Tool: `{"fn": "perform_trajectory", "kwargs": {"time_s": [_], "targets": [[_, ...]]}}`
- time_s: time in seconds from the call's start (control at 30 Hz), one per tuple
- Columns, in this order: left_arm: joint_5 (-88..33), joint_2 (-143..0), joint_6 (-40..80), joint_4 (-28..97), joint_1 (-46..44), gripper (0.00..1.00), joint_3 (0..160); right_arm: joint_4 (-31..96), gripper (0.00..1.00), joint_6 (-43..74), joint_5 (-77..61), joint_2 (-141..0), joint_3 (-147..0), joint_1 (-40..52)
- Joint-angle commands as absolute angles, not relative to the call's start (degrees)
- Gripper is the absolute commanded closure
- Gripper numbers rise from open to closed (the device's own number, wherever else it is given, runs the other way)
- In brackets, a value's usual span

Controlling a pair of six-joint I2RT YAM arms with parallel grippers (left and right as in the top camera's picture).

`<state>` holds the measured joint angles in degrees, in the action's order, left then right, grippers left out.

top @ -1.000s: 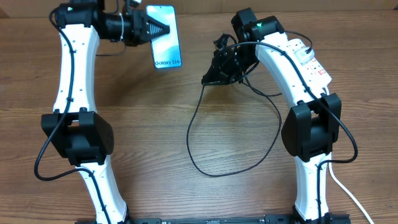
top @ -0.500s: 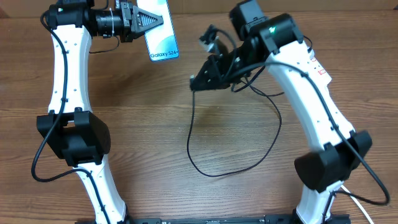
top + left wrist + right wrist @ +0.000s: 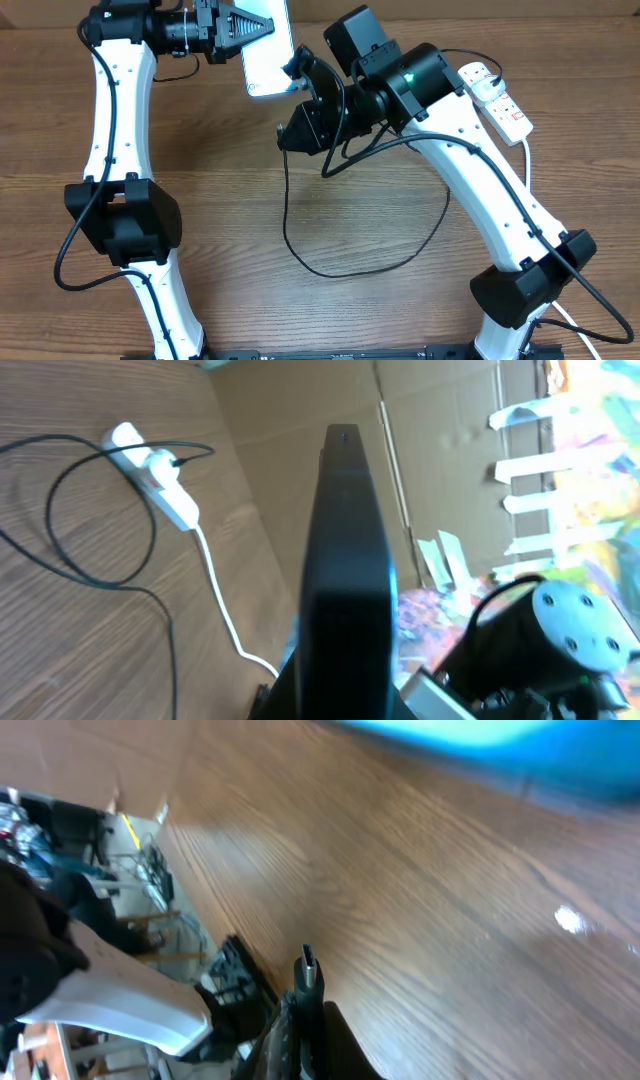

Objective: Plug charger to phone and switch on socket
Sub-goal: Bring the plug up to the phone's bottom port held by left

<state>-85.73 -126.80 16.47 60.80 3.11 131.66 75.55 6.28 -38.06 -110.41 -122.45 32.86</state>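
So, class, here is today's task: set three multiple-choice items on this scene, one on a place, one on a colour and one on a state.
1. The socket lies: A at the far side, by the right arm; B between the arm bases; C under the left arm.
2. The charger cable is: A white; B black; C red.
3. The phone is: A flat on the table; B held in the left gripper; C lying on the socket.
Key: 1A, the overhead view shows it there; 2B, its loop is dark; 3B, the fingers clamp it.
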Motion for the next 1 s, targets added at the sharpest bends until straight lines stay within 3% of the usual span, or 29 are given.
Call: {"fn": "perform_trajectory", "kwargs": {"time_s": [0.0, 0.3, 0.97], "targets": [[-90.7, -127.2, 17.2, 60.6, 3.0, 0.96, 132.1, 73.8, 0.96, 7.7, -42.7, -109.0, -122.6, 31.3], [-90.7, -127.2, 17.5, 60.6, 2.9, 0.96, 132.1, 70.2, 0.96, 10.9, -47.8, -109.6, -122.3, 27.6], [-90.7, -127.2, 18.3, 60.6, 2.9, 0.96, 132.1, 61.7, 0.96, 12.5, -58.2, -110.5, -115.7, 28.3]]}}
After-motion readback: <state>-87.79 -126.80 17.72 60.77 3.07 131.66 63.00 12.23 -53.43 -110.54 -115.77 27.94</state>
